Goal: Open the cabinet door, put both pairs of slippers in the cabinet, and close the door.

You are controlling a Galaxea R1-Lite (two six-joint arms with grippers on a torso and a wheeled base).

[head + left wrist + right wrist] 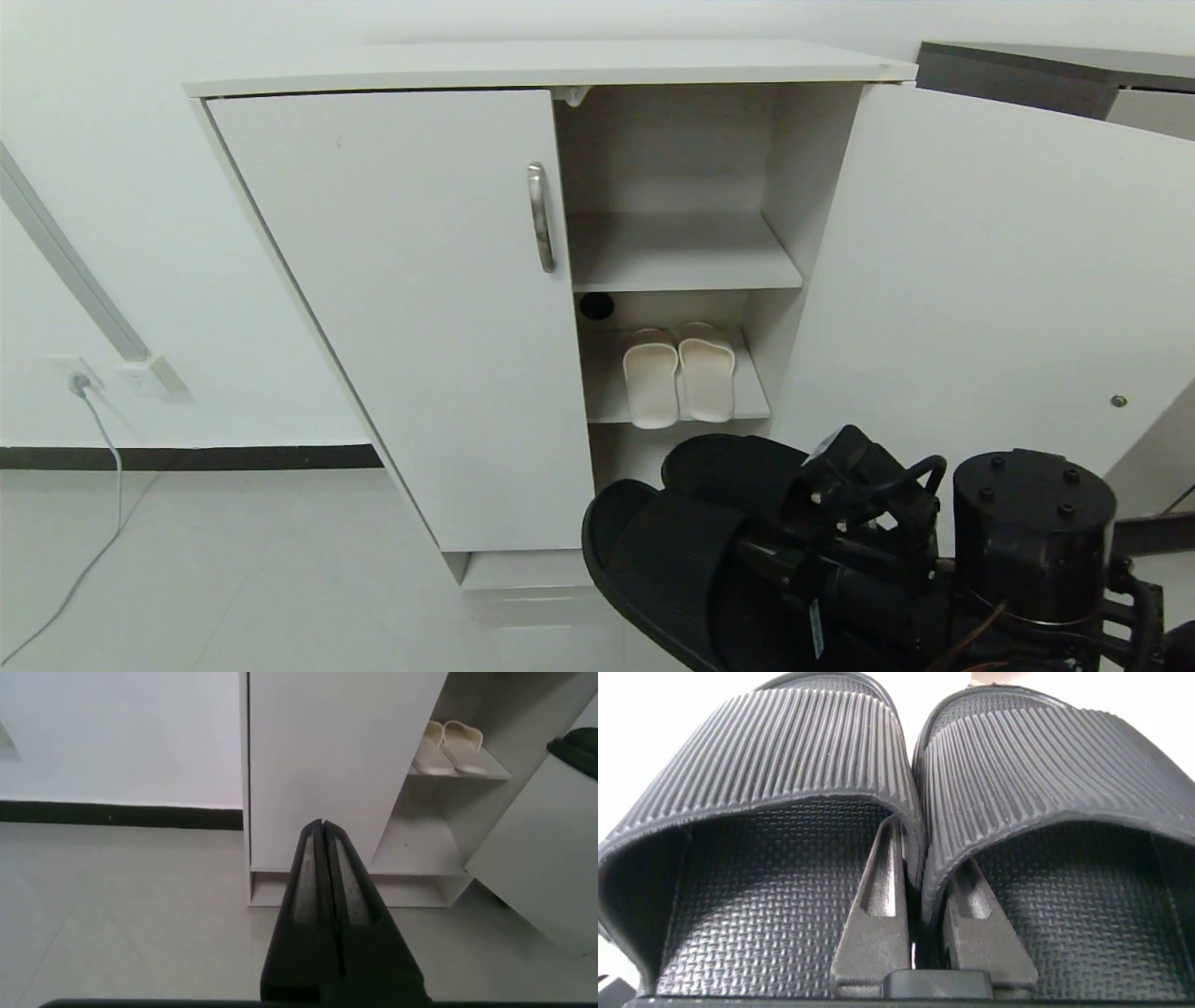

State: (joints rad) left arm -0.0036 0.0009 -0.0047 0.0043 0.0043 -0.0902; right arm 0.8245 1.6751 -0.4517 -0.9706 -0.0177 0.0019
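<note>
Black slippers (785,765) sit clamped by inner edges in right pincer (923,873).

cabinet (401,308) white outside, pale grey inside; handle (541,217) silver. cream slippers (679,373): plain, no pattern. black slippers (785,756): ribbed straps, cross-hatch embossed footbeds. wall (140,187) white, skirting strip (187,457) black, floor (233,579) pale grey tile.

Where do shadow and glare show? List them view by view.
Head view: the cabinet is shaded inside, with a glint on the door handle. Left wrist view: flat, even light on the floor. Right wrist view: background blown white behind the black slippers.
</note>
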